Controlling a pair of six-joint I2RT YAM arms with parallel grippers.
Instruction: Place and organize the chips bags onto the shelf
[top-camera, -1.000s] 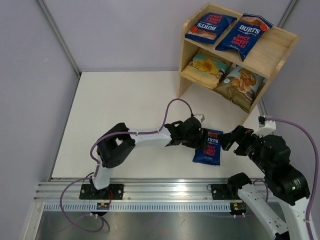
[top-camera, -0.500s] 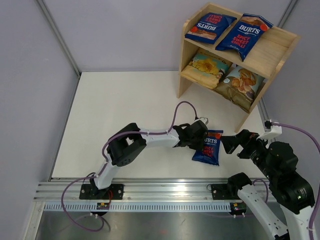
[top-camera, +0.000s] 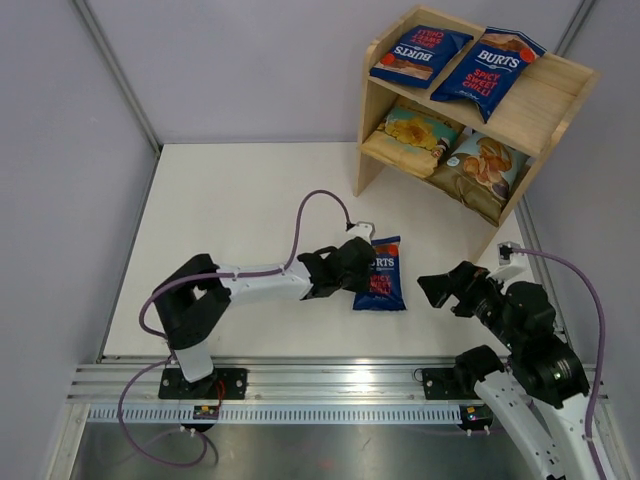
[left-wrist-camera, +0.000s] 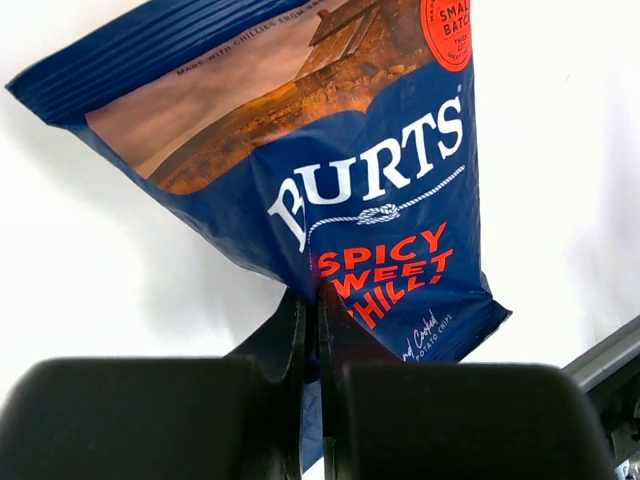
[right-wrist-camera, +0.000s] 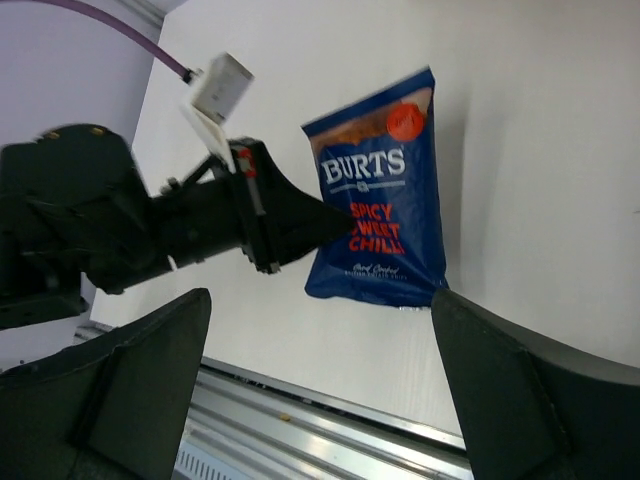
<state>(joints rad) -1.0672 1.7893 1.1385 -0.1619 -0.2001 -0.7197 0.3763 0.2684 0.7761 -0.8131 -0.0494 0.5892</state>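
The left gripper (left-wrist-camera: 311, 300) is pinched shut on the left edge of a dark blue Burts bag (left-wrist-camera: 350, 170). The bag is at the near right part of the white table (top-camera: 250, 200) — nearer than the wooden shelf (top-camera: 565, 85). The right gripper (top-camera: 438, 289) is wide open, holding nothing — it is to the right of the bag, not touching it.

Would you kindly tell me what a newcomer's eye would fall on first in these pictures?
The dark blue Burts bag at mid-table, its edge pinched by the shut left gripper, stands out first. Next comes the wooden shelf at the far right, carrying two more Burts bags on top and a tan bag beside a light blue bag below. The right gripper hangs wide open beside the pinched bag.
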